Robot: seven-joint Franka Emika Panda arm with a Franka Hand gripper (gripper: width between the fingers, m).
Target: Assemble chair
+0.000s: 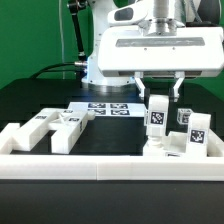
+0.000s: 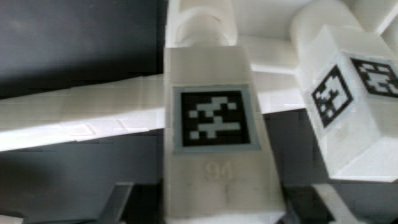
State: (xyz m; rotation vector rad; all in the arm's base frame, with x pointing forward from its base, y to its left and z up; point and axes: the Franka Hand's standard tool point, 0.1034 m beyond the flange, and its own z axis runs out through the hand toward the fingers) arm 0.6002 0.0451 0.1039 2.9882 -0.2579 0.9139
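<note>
On the black tabletop [image 1: 40, 100] the white Panda arm [image 1: 150, 45] rises at the far edge, a plain border rail [image 1: 100, 165] runs along the near edge, and the marker board [image 1: 105, 108] lies mid-table. Just behind that rail sit the chair's loose parts: tagged bars [image 1: 50, 128] toward the near corner on the exterior view's left, tagged blocks [image 1: 195, 135] toward the corner on its right, and 1 upright tagged bar [image 1: 157, 113] just beside those blocks. The gripper [image 1: 160, 92] hangs over that bar's top, its 2 fingers closed on it.

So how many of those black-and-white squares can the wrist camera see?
3. One tag is on the tall bar facing the camera; the other 2 tags are on the tilted block beside it. More may be hidden on other faces.
</note>
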